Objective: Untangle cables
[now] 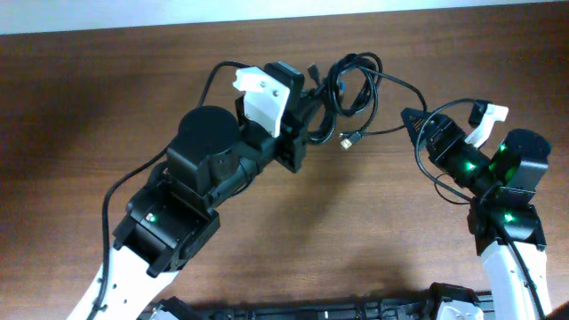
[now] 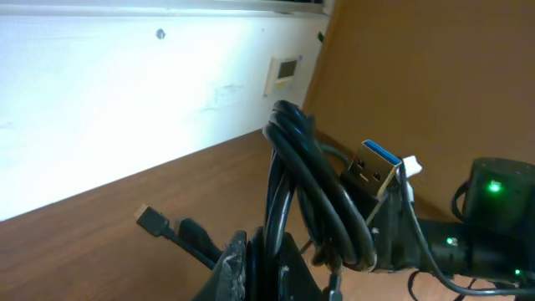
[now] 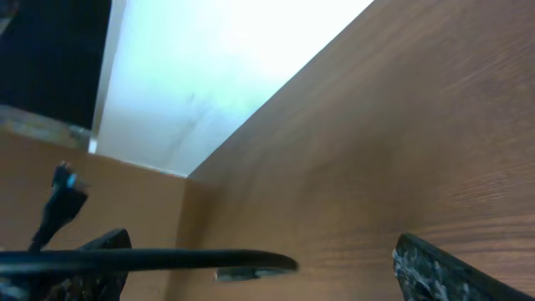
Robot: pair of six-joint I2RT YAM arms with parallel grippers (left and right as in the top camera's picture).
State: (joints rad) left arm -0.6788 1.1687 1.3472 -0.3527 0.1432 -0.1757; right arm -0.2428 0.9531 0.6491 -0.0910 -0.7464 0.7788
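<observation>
The left pincer (image 2: 266, 255) is pressed together on the cables (image 1: 348, 78), pinching a bunched handful of glossy black cords near the far edge of the table (image 1: 267, 231); in the left wrist view the bundle rises from between the fingers and folds over at the top; 1 metal-tipped plug (image 1: 348, 138) with a blue insert sticks out just beside the bundle on the side toward the right arm; 1 smaller dark plug (image 2: 150, 220) juts out low on the other side; from overhead the loose loops spread just past the pincer's tip, and 1 strand trails off toward the right pincer (image 1: 416, 120); that pincer stands spread wide, gripping nothing; in its wrist view 1 black cord (image 3: 150, 261) crosses the gap between its fingers; whether the cord touches them I cannot tell.
</observation>
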